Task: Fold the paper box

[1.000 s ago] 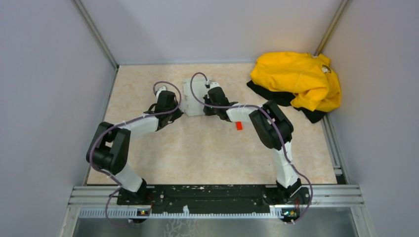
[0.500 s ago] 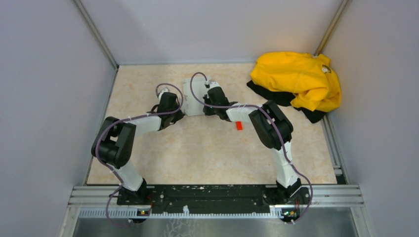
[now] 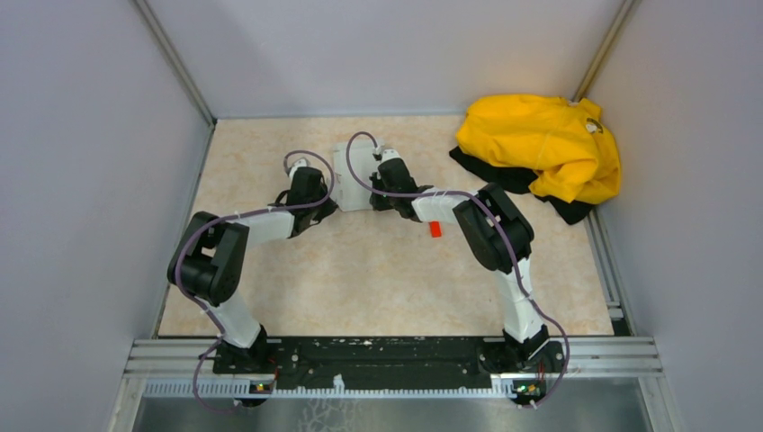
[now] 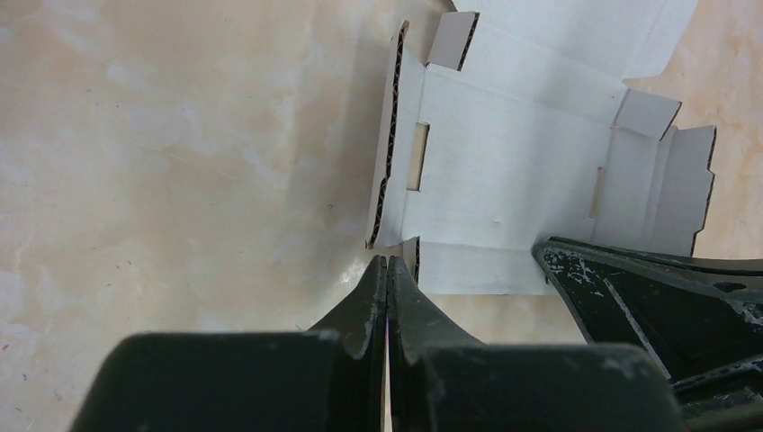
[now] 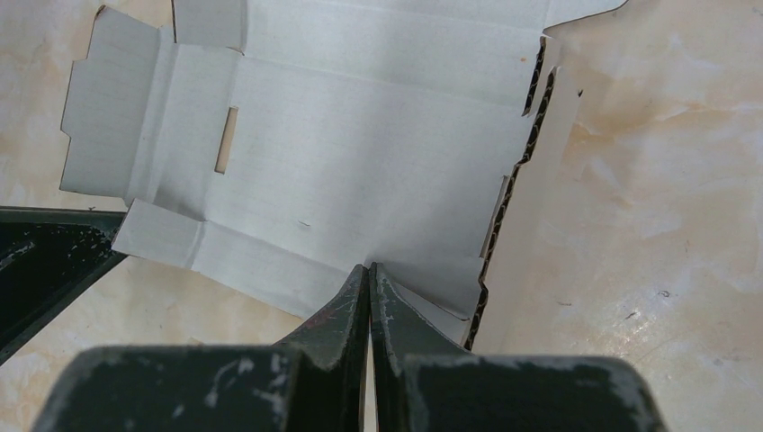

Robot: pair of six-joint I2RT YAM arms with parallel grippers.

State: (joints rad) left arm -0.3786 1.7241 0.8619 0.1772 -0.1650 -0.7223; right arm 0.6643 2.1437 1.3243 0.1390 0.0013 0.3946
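Note:
The paper box is a pale die-cut cardboard sheet lying unfolded on the beige table, with its side flaps partly raised. In the left wrist view the sheet shows slots and tabs. My left gripper is shut with nothing in it, and its tips sit at the small tab on the sheet's near-left corner. My right gripper is shut and empty too. Its tips rest on the near edge of the sheet beside the raised right flap. From above, both grippers meet the box's near side.
A small red block lies under the right forearm. A yellow garment over dark cloth fills the back right corner. Grey walls close in the table on three sides.
The left arm's elbow has swung right and its gripper has crept slightly toward the box's near-left corner. The right arm and the box have not moved.

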